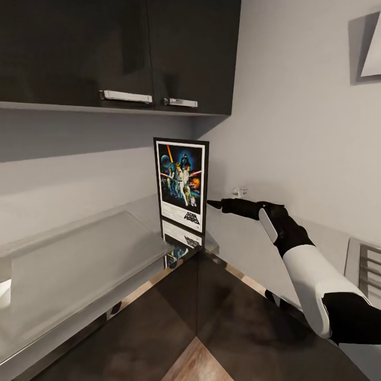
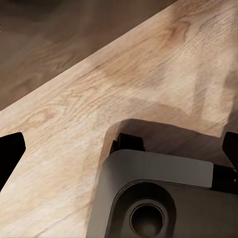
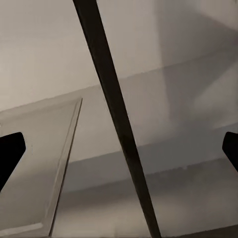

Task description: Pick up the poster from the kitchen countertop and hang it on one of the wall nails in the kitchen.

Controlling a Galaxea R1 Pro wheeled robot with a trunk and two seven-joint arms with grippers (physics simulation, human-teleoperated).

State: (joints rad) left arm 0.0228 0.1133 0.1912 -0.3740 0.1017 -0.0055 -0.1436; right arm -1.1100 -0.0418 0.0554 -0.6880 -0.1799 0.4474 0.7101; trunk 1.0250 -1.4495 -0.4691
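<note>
A Star Wars poster (image 1: pixel 181 183) stands upright in the inner corner of a glossy grey L-shaped countertop (image 1: pixel 79 264), its black frame and white border facing the camera and its picture mirrored in the shiny surface just below it. Dark wall cabinets (image 1: pixel 121 53) with two silver handles hang above on a pale wall. The right arm, white and black, reaches in from the lower right, and the right gripper (image 1: pixel 216 203) has its dark fingertips at the poster's right edge, low down near the title; from the head view it is not clear whether they touch it. In the right wrist view the poster (image 3: pixel 116 119) shows edge-on as a thin dark strip running between the two black fingertips (image 3: pixel 10 153), which sit far apart at the picture's sides, so the jaws are wide open with the poster's edge between them, not gripped. In the left wrist view the left gripper (image 2: pixel 121 148) also has its jaws spread wide, over a light wooden floor (image 2: pixel 74 99) and the grey corner of the robot's base (image 2: pixel 163 193)
</note>
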